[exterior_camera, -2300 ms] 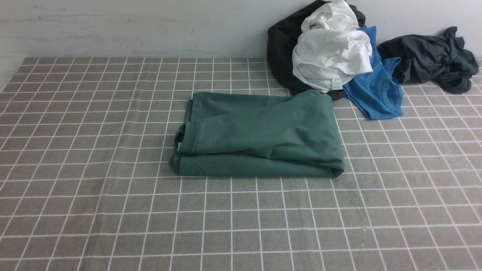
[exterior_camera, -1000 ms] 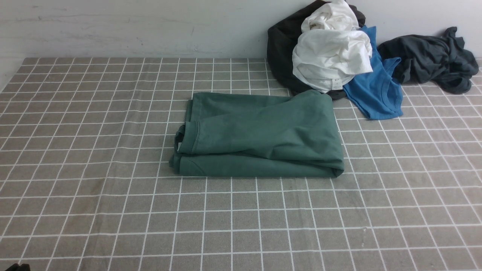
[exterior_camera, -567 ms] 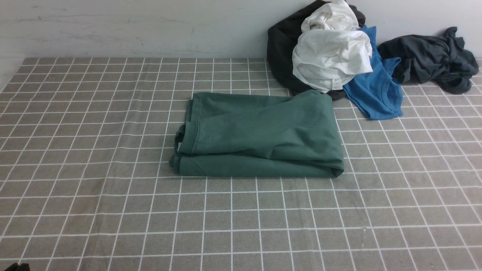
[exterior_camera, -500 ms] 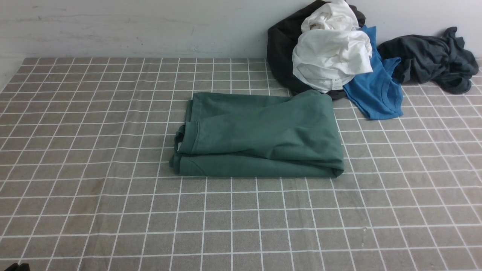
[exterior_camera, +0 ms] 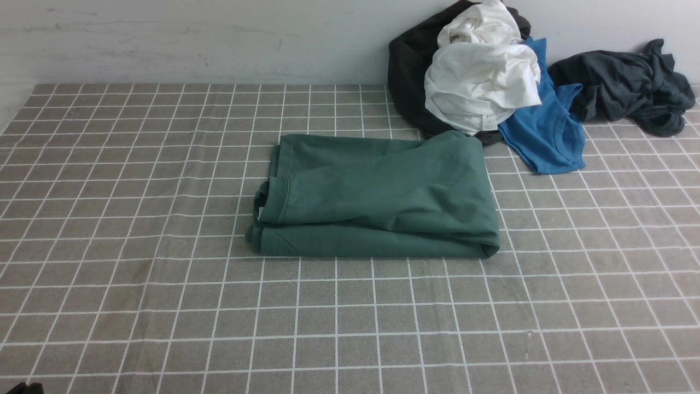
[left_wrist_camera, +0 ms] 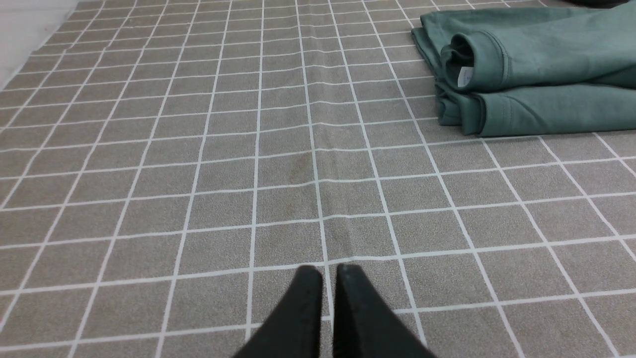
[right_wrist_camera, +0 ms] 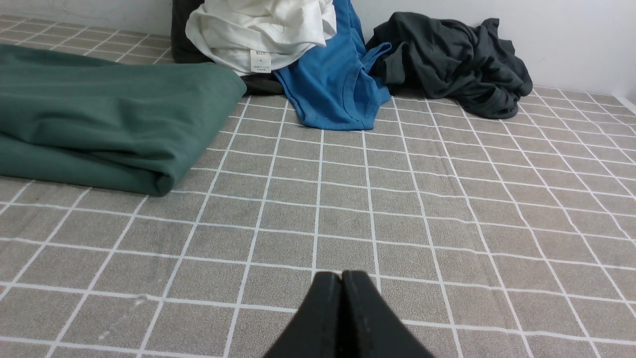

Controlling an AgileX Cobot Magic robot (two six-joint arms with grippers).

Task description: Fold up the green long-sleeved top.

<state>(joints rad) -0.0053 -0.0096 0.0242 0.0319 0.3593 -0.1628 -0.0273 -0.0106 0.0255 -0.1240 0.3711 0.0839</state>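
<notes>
Green long-sleeved top (exterior_camera: 377, 200) lies folded in compact rectangle mid worktop (exterior_camera: 136, 306), ribbed cuff facing my left. My left jaws (left_wrist_camera: 328, 271) pressed together, empty, low over checked cloth, well apart from top. My right jaws (right_wrist_camera: 342, 276) pressed together, empty. Clothes heap (exterior_camera: 481, 82) behind top, against wall.

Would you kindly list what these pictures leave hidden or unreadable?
- Green top: chest print and sleeves hidden inside its own folds, all views.
- White garment: label text too small, right wrist view.
- Black garment: mostly covered by the white garment, front view.
</notes>
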